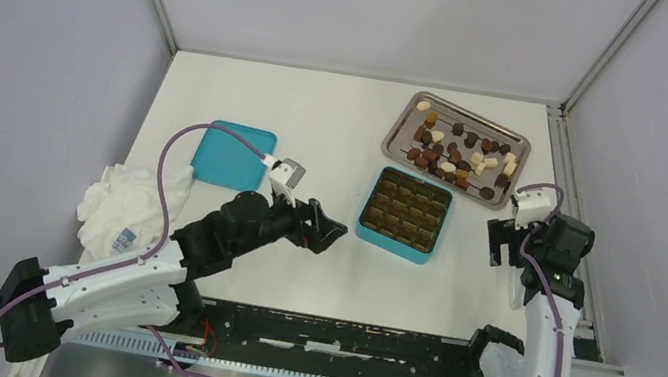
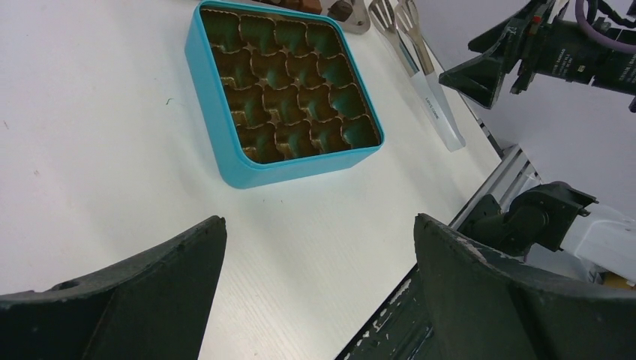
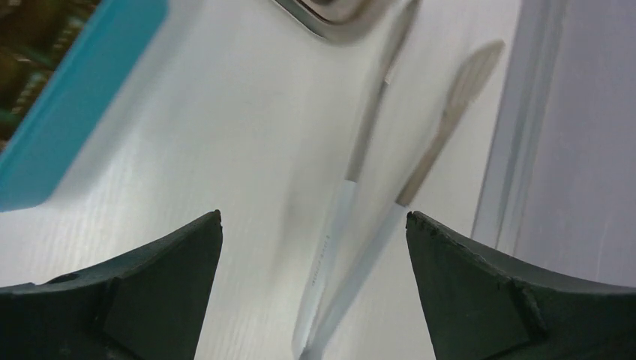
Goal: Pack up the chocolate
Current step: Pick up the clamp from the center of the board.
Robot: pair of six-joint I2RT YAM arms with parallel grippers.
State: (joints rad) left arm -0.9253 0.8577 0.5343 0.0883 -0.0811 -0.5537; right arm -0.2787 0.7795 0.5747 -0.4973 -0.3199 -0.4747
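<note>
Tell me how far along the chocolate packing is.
Done: lid off, lying left of the teal box. In hand: nothing; left claw and right claw are open and empty, the right over the tweezers. Left: all chocolates sit on the metal tray; the box's cells are empty.

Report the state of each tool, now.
Left tool: open, holding nothing, facing the teal box.
Right tool: open, holding nothing, above the tweezers.

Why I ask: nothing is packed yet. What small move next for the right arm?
Probably lower the open right gripper onto the long metal tweezers beneath it: the square teal box is empty, the brown and cream chocolates sit in the steel tray.
</note>
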